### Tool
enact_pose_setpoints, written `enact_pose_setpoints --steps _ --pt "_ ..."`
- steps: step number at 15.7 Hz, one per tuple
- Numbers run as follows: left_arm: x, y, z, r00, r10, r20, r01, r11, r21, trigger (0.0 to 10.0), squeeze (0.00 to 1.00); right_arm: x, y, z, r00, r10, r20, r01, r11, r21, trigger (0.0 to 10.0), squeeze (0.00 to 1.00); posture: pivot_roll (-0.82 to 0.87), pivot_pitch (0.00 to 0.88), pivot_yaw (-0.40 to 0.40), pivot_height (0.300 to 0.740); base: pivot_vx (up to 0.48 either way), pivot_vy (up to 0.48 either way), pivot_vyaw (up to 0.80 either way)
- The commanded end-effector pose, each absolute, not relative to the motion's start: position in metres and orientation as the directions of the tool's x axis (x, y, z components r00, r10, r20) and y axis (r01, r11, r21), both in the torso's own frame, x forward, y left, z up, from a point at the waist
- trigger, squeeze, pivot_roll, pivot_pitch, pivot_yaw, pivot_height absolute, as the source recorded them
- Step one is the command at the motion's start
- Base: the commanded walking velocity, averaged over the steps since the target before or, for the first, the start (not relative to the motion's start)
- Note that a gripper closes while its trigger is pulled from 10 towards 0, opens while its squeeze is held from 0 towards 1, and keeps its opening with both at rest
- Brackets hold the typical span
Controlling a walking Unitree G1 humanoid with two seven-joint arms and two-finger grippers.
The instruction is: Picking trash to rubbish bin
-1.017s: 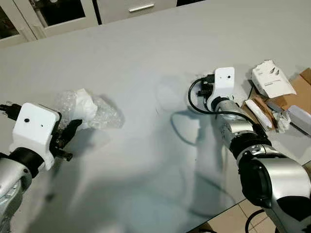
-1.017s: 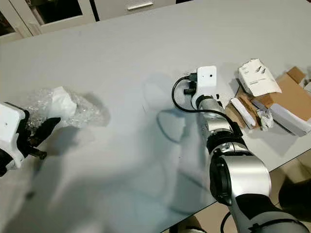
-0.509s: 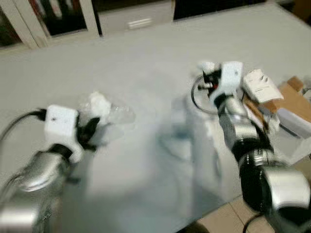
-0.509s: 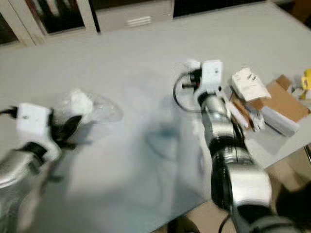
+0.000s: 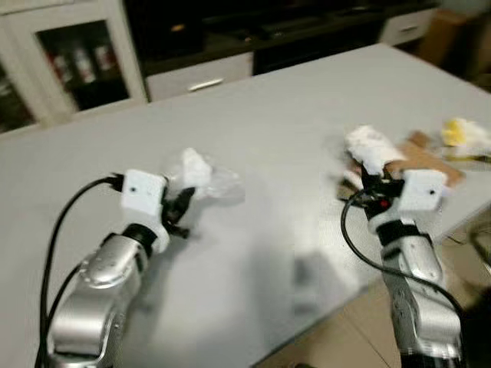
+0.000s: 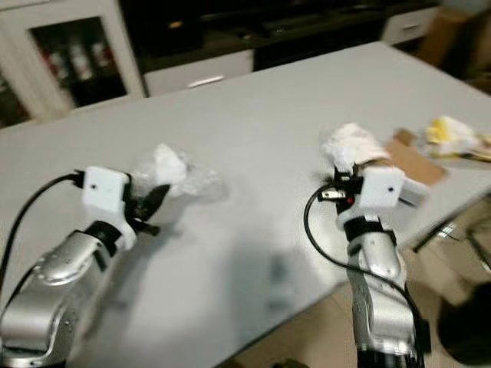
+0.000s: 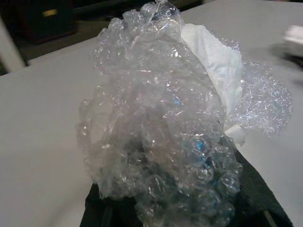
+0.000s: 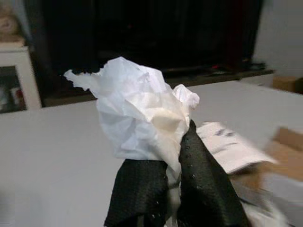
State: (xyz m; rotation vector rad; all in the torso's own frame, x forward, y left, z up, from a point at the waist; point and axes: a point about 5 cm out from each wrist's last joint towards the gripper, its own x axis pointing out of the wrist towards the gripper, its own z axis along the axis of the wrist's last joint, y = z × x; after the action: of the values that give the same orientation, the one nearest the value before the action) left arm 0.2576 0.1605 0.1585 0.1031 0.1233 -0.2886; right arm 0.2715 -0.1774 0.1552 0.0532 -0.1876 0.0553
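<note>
Two grippers are each carrying a piece of trash over the pale grey table (image 5: pixel 291 130), and both holds look risky.

Nearest, the right gripper (image 8: pixel 173 182) is pinching a crumpled wad of white paper (image 8: pixel 139 116) between its textured black fingers (image 8: pixel 203 184), with only the lower edge of the wad caught. The paper is thin, creased and springy, so it could tear or slide free if the arm swings quickly toward a bin.

Beside it, the left gripper (image 6: pixel 149 205) is holding up a bundle of bubble wrap (image 7: pixel 161 127) with a fold of white paper (image 7: pixel 215 61) tucked inside. The wrap is clear, knobbly, slippery and soft. It is hiding the fingers, so I cannot tell how firmly they are closed on it. My worry is that it squashes and slips out, or the inner paper drops away when moved.

Farther right, near the table edge, brown cardboard (image 5: pixel 430 149) and a yellow crumpled scrap (image 5: pixel 460 132) are waiting, blurred. No bin is appearing yet, so a long carry is probably making any loose grip worse.
</note>
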Motion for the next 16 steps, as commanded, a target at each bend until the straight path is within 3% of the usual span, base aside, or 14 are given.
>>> enact_pose_setpoints --steps 1,2,10,16 --pt "0.256 0.160 0.155 0.951 -0.274 -0.142 0.289 0.952 0.103 10.0 0.00 0.265 -0.170 0.157 0.984 0.064 0.165 -0.074 0.996 0.053 4.7 0.00 -0.04 0.017 0.021 0.740 0.000 0.000 0.00" --pt "0.253 0.157 0.152 0.946 -0.286 -0.154 0.303 0.948 0.098 10.0 0.00 0.256 -0.163 0.153 0.991 0.072 0.111 -0.077 0.996 0.047 10.0 0.00 -0.03 0.023 0.018 0.740 0.000 0.000 0.00" --pt "0.240 0.147 0.143 0.930 -0.307 -0.200 0.330 0.940 0.092 10.0 0.00 0.239 -0.138 0.134 0.991 0.107 -0.085 -0.102 0.993 0.062 10.0 0.00 -0.02 0.100 0.008 0.740 0.000 0.000 0.00" --pt "0.236 0.144 0.144 0.921 -0.329 -0.207 0.351 0.933 0.077 10.0 0.00 0.234 -0.137 0.130 0.987 0.097 -0.127 -0.089 0.993 0.074 10.0 0.00 -0.02 0.107 0.011 0.740 0.000 0.000 0.00"
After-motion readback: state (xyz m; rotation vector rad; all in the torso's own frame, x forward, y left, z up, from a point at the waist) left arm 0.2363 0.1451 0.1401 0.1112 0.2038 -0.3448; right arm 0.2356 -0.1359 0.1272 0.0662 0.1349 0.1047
